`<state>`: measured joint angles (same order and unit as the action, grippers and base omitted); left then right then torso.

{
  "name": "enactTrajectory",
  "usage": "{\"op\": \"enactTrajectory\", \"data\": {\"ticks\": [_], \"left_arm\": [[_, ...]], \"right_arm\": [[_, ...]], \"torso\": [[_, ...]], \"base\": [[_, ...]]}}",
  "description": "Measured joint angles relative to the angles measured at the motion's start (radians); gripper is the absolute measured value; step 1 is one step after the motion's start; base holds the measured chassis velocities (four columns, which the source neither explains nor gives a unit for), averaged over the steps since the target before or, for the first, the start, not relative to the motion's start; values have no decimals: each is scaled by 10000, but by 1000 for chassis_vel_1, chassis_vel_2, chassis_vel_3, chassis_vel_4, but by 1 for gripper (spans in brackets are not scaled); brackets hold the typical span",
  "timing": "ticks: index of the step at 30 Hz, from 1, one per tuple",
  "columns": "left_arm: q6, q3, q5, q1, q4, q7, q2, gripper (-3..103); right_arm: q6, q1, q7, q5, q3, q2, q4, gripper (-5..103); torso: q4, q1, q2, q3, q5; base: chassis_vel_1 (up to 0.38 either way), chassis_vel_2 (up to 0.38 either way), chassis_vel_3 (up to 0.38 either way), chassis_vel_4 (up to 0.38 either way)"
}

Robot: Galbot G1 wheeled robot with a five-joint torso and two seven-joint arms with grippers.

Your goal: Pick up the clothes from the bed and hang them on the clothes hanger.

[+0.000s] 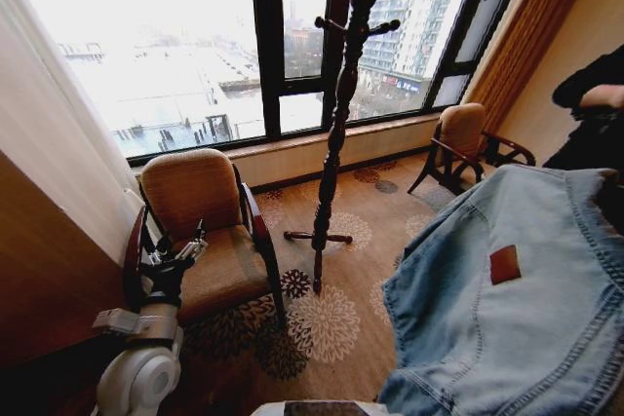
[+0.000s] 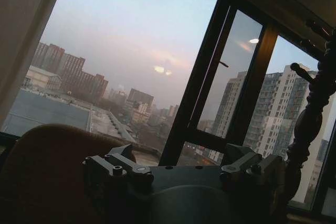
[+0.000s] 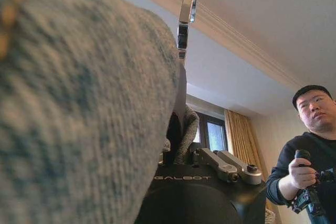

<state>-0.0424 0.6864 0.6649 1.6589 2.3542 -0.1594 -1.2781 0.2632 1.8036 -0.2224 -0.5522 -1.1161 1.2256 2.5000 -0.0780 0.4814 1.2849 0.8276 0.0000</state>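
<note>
The clothes (image 1: 507, 309), a light blue denim jacket with a brown patch, hang raised at the right of the head view, back side toward me. Their fabric (image 3: 79, 108) also spreads close across the right wrist view. My right gripper (image 3: 181, 150) is shut on the jacket's collar, around a dark stem. From that stem the clothes hanger's wire hook (image 3: 187, 3) rises. In the head view the jacket hides this gripper. My left gripper (image 1: 180, 255) hangs open and empty in front of the armchair, its jaws wide apart in the left wrist view (image 2: 181, 167). The bed is out of view.
A dark wooden coat stand (image 1: 336, 114) with pegs stands on the patterned carpet before the window. A brown armchair (image 1: 200, 211) is at the left and a second chair (image 1: 458, 143) at the right by the curtain. Carpet between the stand and the jacket is free.
</note>
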Motion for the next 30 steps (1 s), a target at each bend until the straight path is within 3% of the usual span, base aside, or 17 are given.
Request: {"op": "enactTrajectory", "data": {"ticks": [30], "left_arm": [[-39, -134, 1, -164, -182, 50, -78, 100]], "right_arm": [[-9, -112, -26, 119, 185, 16, -164, 19]], "torso": [[1, 2, -1, 1, 1]], "base": [[-167, 160, 159, -165]]}}
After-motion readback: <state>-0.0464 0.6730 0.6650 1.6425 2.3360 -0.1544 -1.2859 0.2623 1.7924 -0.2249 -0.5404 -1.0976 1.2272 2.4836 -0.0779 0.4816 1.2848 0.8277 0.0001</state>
